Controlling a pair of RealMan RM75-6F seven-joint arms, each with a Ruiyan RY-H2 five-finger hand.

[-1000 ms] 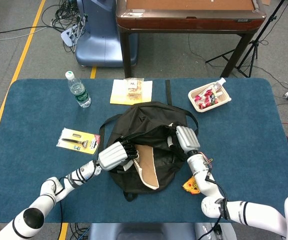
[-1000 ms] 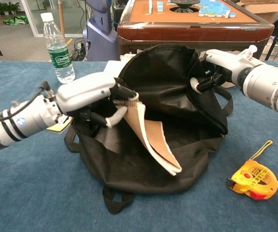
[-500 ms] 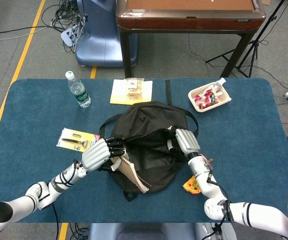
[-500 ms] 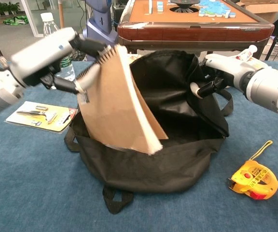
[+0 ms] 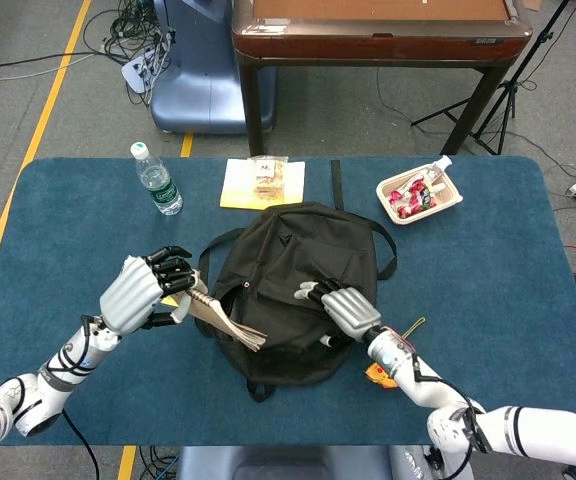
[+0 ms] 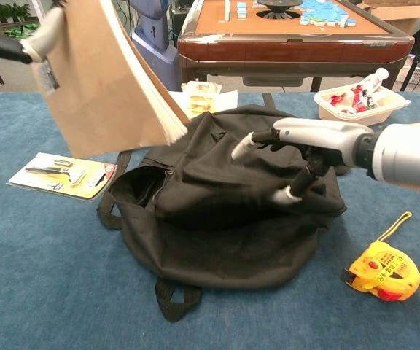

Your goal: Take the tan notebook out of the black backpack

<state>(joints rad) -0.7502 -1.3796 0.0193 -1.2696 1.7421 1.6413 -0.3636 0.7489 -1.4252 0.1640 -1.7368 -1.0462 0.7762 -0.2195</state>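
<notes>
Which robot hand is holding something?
The left hand grips the tan notebook, lifted clear of the black backpack. The right hand holds nothing, fingers spread over the backpack.

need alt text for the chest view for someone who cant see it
The robot's left hand, mostly out of frame at upper left, holds a tan notebook lifted clear above a collapsed black backpack on a blue table. The right hand hovers over the backpack with fingers spread. A yellow tape measure lies at right.
</notes>
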